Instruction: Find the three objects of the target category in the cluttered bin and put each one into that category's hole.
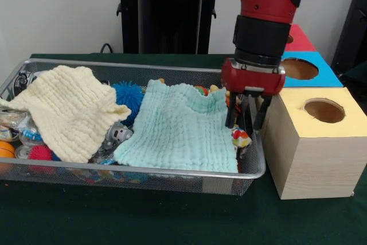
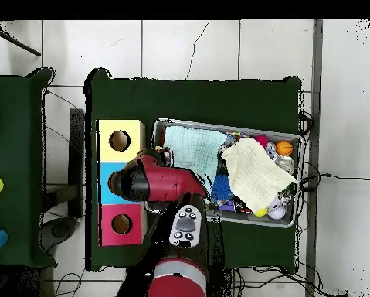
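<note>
Gripper [image 1: 245,120] lowered into wire bin [image 1: 172,171] at the end beside yellow box [image 1: 321,159], fingers parted, nothing held; mint cloth [image 1: 180,133] and cream cloth [image 1: 69,110] draped over toys; target objects unidentifiable.

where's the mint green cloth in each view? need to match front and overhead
Front view: mint green cloth lies right of centre in the wire bin, beside the gripper.
Overhead view: the cloth is at the bin's left end, next to the yellow box.
Shared landmark: the cream cloth lies beside it in the bin in both views.
</note>
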Robot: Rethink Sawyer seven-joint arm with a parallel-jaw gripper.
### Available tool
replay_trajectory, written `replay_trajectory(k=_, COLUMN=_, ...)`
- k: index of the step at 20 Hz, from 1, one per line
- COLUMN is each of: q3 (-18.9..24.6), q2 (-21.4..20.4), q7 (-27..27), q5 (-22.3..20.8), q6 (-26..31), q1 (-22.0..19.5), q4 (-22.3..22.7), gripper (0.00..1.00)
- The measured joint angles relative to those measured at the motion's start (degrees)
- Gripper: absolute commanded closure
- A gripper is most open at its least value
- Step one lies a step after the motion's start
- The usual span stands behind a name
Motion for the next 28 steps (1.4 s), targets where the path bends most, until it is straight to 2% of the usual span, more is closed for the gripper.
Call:
replay_trajectory(k=7, q3=-4.44, q2=3.39, q7=0.15, q5=2.58, q6=2.06, q1=3.53, q4=-5.34, gripper=0.00)
replay_trajectory(k=12, q3=-11.41, q2=6.35, q7=2.39, q5=8.95, q6=2.05, q1=9.21, q4=-6.22, gripper=0.00)
replay_trajectory(k=16, q3=-17.59, q2=8.29, q7=7.39, q5=14.67, q6=2.20, q1=14.01, q4=-6.16, gripper=0.00)
replay_trajectory(k=19, q3=-20.55, q2=9.05, q7=10.70, q5=17.37, q6=2.63, q1=16.18, q4=-6.12, gripper=0.00)
replay_trajectory(k=21, q3=-25.13, q2=10.20, q7=16.42, q5=21.19, q6=3.87, q1=19.34, q4=-6.03, gripper=0.00)
replay_trajectory(k=28, q3=-31.66, q2=12.51, q7=26.22, q5=25.94, q6=5.88, q1=23.46, q4=-6.03, gripper=0.00)
